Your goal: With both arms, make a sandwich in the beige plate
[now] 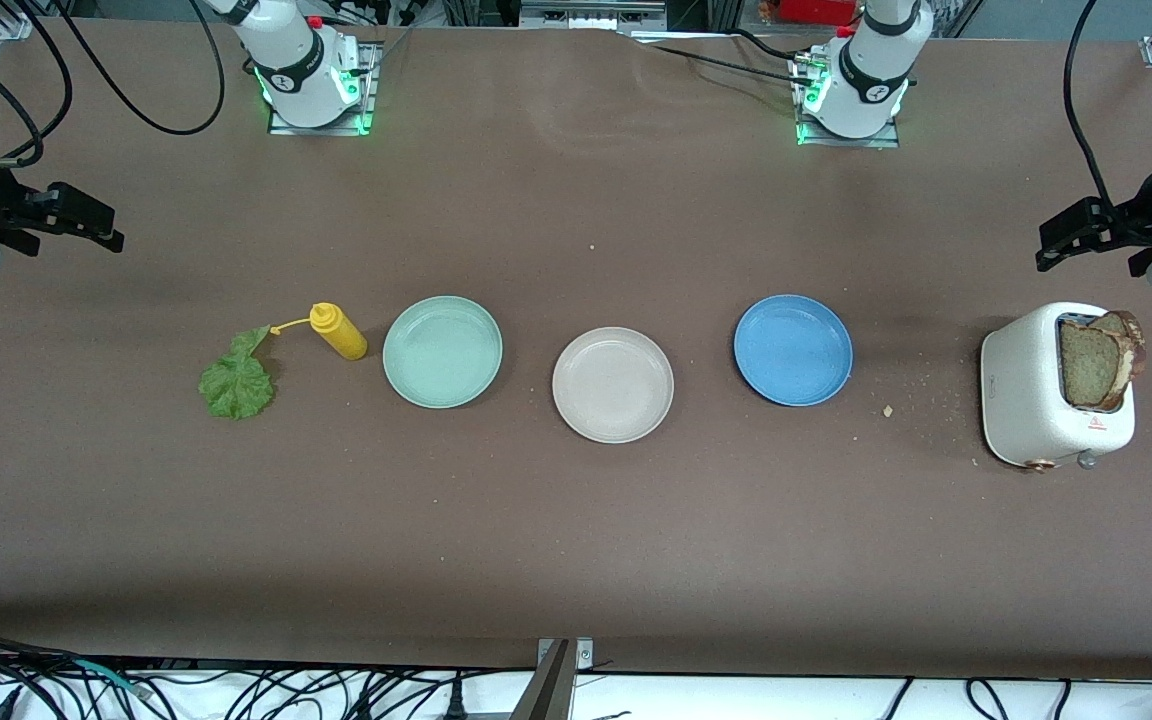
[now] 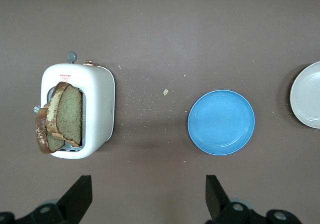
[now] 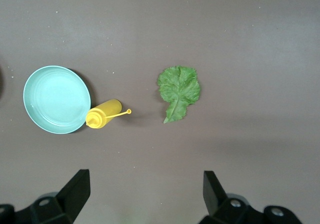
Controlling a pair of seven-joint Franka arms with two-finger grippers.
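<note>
Brown bread slices [image 1: 1096, 362] stand upright, edge-up, in toaster [image 1: 1031, 400].

Front camera high, facing robots; wrist cameras look down; blue plate [image 1: 793, 349] shared by front and left wrist views.

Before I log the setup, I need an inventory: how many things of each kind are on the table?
Plates: 3, mint-green plate, beige plate, blue plate
Bread slices: 2
Toaster: 1
Lettuce leaf: 1
Yellow bottle: 1
Total: 8
</note>
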